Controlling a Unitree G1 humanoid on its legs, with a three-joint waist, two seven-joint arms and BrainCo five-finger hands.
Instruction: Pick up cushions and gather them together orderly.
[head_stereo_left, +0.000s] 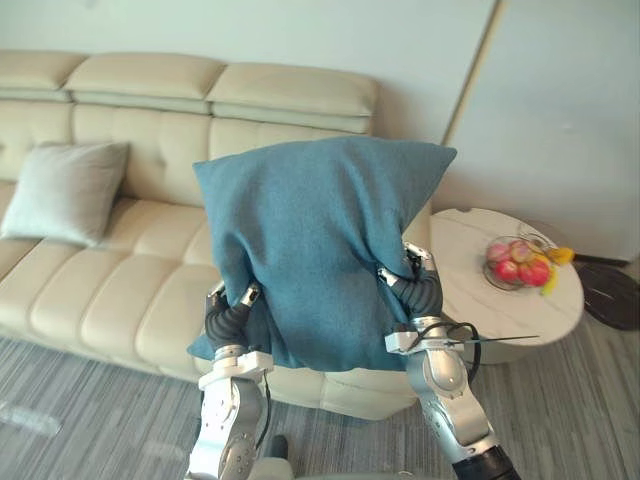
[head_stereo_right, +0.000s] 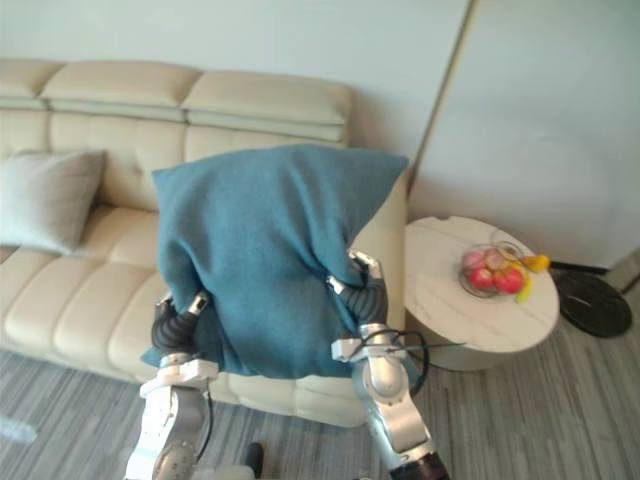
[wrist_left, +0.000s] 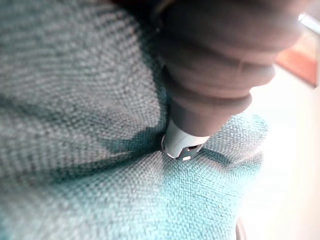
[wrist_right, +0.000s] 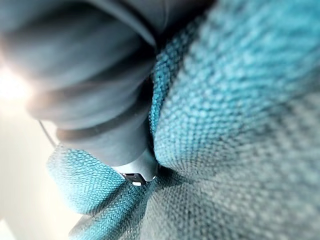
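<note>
The blue cushion (head_stereo_left: 315, 250) is in the centre of the frame, lifted clear of the cream sofa (head_stereo_left: 130, 290) behind it. It is pinched by the left hand (head_stereo_left: 228, 318) at its lower left edge and by the right hand (head_stereo_left: 420, 290) at its right edge. Both hands sink into the cloth, which puckers around them. Each one is partly closed on the fabric. Pinching the cloth at two sides probably suits such a soft, bulky thing, keeping it upright and off the floor. A grey cushion (head_stereo_left: 65, 190) leans on the sofa back at upper left, likely the gathering spot. At right, a round worktop (head_stereo_left: 460, 270) carries a fruit bowl (head_stereo_left: 520, 262), well apart.
</note>
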